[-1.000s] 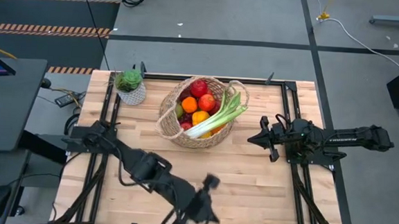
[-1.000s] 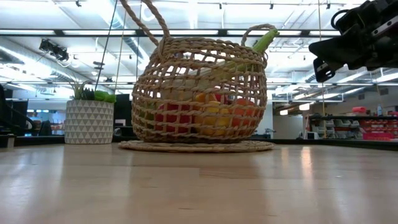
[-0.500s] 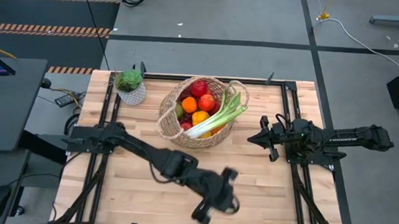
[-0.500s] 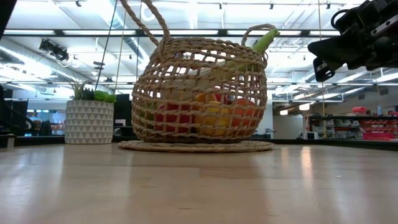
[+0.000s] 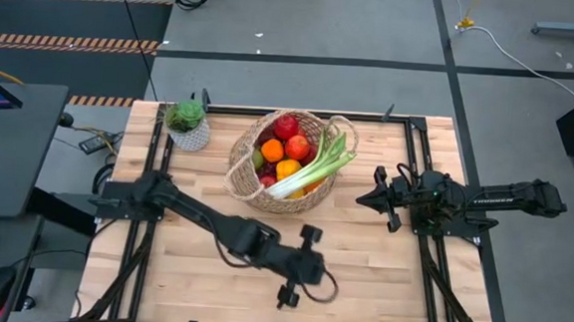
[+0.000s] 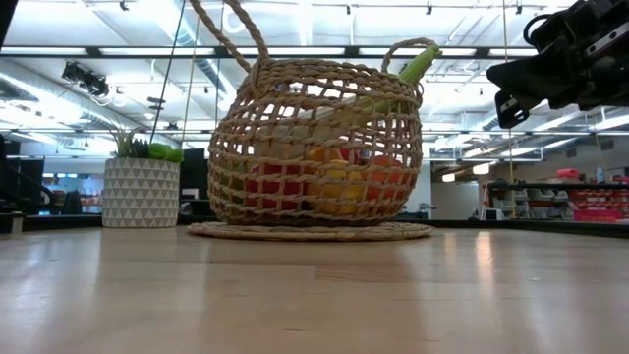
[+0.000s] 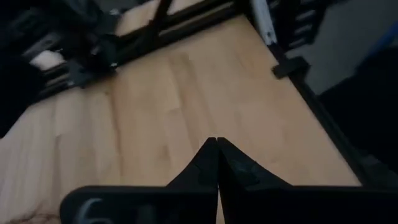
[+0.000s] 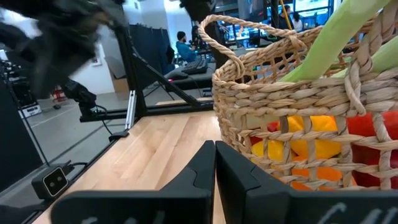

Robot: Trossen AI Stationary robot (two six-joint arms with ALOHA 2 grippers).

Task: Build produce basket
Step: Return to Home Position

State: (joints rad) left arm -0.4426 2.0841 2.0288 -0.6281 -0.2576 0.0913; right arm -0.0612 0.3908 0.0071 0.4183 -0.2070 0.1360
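Observation:
The tan wicker basket (image 5: 282, 161) (image 6: 314, 147) stands at the table's far middle and holds the produce: red apples (image 5: 290, 136), oranges (image 5: 279, 159) and a long green-white leek (image 5: 317, 165) that leans out over the right rim. My left gripper (image 5: 326, 281) (image 7: 216, 142) hovers shut and empty over the bare wood nearer the front edge, right of centre. My right gripper (image 5: 363, 199) (image 8: 215, 144) waits shut and level just right of the basket, pointing at it.
A small white pot with a green plant (image 5: 186, 125) (image 6: 141, 187) stands at the far left. A flat woven mat (image 6: 310, 232) lies under the basket. Black frame rails (image 5: 420, 189) run along both table sides. Bare wood stretches from the basket toward the near edge.
My left gripper has come down toward the table near the front edge, tipping its fingers further downward as the arm stretched out to the right. It has stayed shut and empty. The basket and its produce have kept still.

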